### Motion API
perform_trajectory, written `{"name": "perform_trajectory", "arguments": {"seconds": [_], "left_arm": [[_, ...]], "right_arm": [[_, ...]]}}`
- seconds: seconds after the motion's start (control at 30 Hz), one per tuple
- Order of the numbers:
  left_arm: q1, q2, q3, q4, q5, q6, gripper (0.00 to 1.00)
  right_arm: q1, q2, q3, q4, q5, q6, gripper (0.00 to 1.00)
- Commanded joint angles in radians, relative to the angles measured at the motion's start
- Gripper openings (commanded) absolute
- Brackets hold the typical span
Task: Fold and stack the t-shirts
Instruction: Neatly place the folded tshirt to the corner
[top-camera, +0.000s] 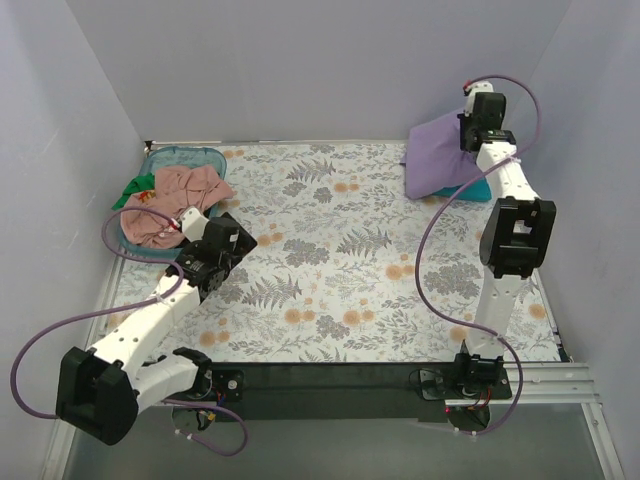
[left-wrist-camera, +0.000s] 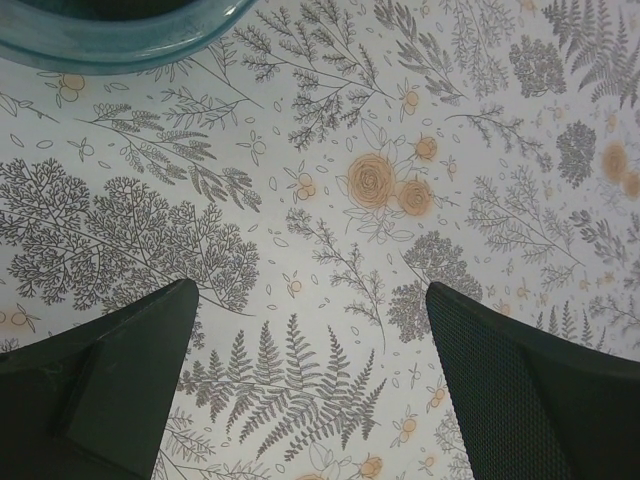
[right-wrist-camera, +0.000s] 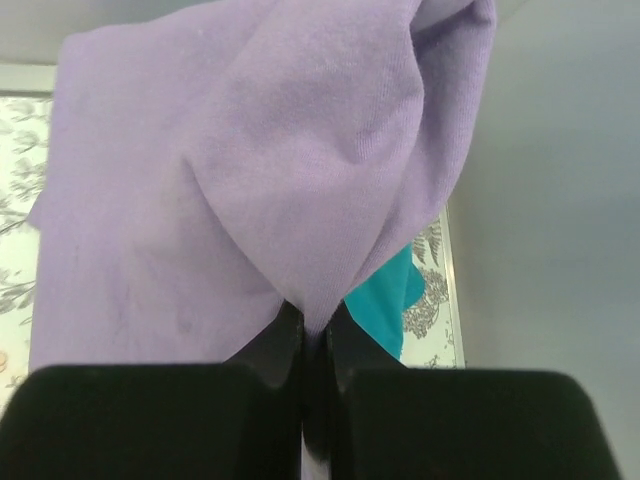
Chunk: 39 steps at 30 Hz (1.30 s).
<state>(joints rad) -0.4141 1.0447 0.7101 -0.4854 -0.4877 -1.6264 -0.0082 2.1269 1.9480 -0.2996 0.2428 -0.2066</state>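
Now my right jaws clamp the lavender t-shirt (right-wrist-camera: 250, 180) at the far right corner of the surface (top-camera: 330, 250), atop the teal t-shirt (right-wrist-camera: 385, 300), while my left jaws gape near the basket (left-wrist-camera: 110, 40).

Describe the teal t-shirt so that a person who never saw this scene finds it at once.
Go to the far right corner of the floral-patterned table. There the right gripper holds a large lavender-purple cloth t-shirt in its shut jaws. The teal cloth t-shirt peeks out under its near right edge: the only blue-green cloth there, mostly covered.
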Motion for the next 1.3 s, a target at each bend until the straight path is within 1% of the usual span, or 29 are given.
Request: {"name": "perform_trajectory", "arguments": {"seconds": [0.0,0.1,0.13,0.2,0.27,0.3,0.37,0.43,0.53,0.57,0.63,0.67,0.7,0.73,0.77,0.8,0.83,0.87,0.9,0.93,0.97,1.0,1.03,1.07,1.13,1.17,1.23,1.27], "left_arm": [[0.0,0.028,0.052,0.016,-0.023,0.023,0.98],[0.0,0.054,0.058,0.015,-0.026,0.026,0.98],[0.0,0.058,0.06,0.016,-0.026,0.026,0.98],[0.0,0.074,0.066,0.019,-0.025,0.028,0.98],[0.0,0.078,0.074,0.019,-0.022,0.034,0.98],[0.0,0.083,0.075,0.015,-0.028,0.034,0.98],[0.0,0.086,0.091,0.001,-0.035,0.028,0.98],[0.0,0.077,0.101,-0.016,-0.043,0.025,0.98],[0.0,0.052,0.111,-0.021,-0.029,0.017,0.98],[0.0,0.043,0.111,-0.024,-0.023,0.019,0.98],[0.0,0.023,0.108,-0.022,-0.002,0.014,0.98],[0.0,0.002,0.104,-0.019,0.007,0.016,0.98],[0.0,-0.011,0.098,-0.015,0.014,0.011,0.98],[0.0,-0.018,0.097,-0.015,0.029,0.011,0.98],[0.0,-0.038,0.097,-0.022,0.037,0.013,0.98],[0.0,-0.047,0.097,-0.028,0.044,0.013,0.98],[0.0,-0.058,0.097,-0.035,0.057,0.013,0.98],[0.0,-0.077,0.095,-0.042,0.064,0.013,0.98],[0.0,-0.086,0.095,-0.059,0.069,0.013,0.98],[0.0,-0.094,0.091,-0.068,0.07,0.002,0.98],[0.0,-0.101,0.088,-0.074,0.084,-0.004,0.98],[0.0,-0.116,0.085,-0.091,0.086,-0.01,0.98],[0.0,-0.123,0.077,-0.097,0.09,-0.018,0.98],[0.0,-0.132,0.072,-0.102,0.106,-0.02,0.98],[0.0,-0.158,0.058,-0.113,0.118,-0.021,0.98],[0.0,-0.167,0.048,-0.122,0.123,-0.024,0.98],[0.0,-0.195,0.042,-0.131,0.13,-0.038,0.98],[0.0,-0.204,0.035,-0.133,0.13,-0.044,0.98]], "right_arm": [[-0.093,-0.001,-0.014,0.06,-0.066,0.116,0.01],[-0.137,0.057,-0.026,0.105,-0.037,0.176,0.01],[-0.145,0.076,-0.027,0.129,-0.037,0.183,0.09],[-0.168,0.139,-0.011,0.139,-0.048,0.199,0.11],[-0.185,0.185,0.021,0.134,-0.03,0.237,0.46],[-0.188,0.188,0.023,0.132,-0.025,0.243,0.98],[-0.19,0.164,0.011,0.128,-0.004,0.248,0.98],[-0.19,0.124,-0.012,0.128,-0.014,0.25,0.98],[-0.184,-0.002,-0.098,0.128,-0.013,0.259,0.99],[-0.177,-0.078,-0.13,0.129,-0.008,0.259,0.98],[-0.164,-0.16,-0.234,0.129,-0.014,0.26,0.98],[-0.159,-0.244,-0.276,0.128,-0.039,0.275,0.98],[-0.153,-0.287,-0.373,0.129,-0.063,0.285,0.98],[-0.139,-0.332,-0.421,0.134,-0.091,0.292,0.98],[-0.128,-0.422,-0.47,0.134,-0.161,0.314,0.98],[-0.116,-0.473,-0.598,0.134,-0.184,0.323,0.98],[-0.07,-0.529,-0.662,0.146,-0.181,0.334,0.98],[-0.04,-0.641,-0.735,0.154,-0.154,0.334,0.99],[-0.009,-0.695,-0.792,0.154,-0.133,0.346,0.98],[0.067,-0.752,-0.916,0.154,-0.114,0.354,0.98],[0.095,-0.856,-0.97,0.148,-0.109,0.372,0.98],[0.12,-0.91,-1.024,0.137,-0.111,0.41,0.98],[0.167,-0.968,-1.149,0.131,-0.108,0.436,0.99],[0.183,-1.083,-1.203,0.129,-0.114,0.456,0.99],[0.197,-1.198,-1.319,0.129,-0.146,0.501,0.98],[0.197,-1.302,-1.412,0.129,-0.199,0.509,0.98],[0.197,-1.398,-1.477,0.123,-0.235,0.512,0.99],[0.195,-1.477,-1.518,0.113,-0.272,0.515,0.99]]}}
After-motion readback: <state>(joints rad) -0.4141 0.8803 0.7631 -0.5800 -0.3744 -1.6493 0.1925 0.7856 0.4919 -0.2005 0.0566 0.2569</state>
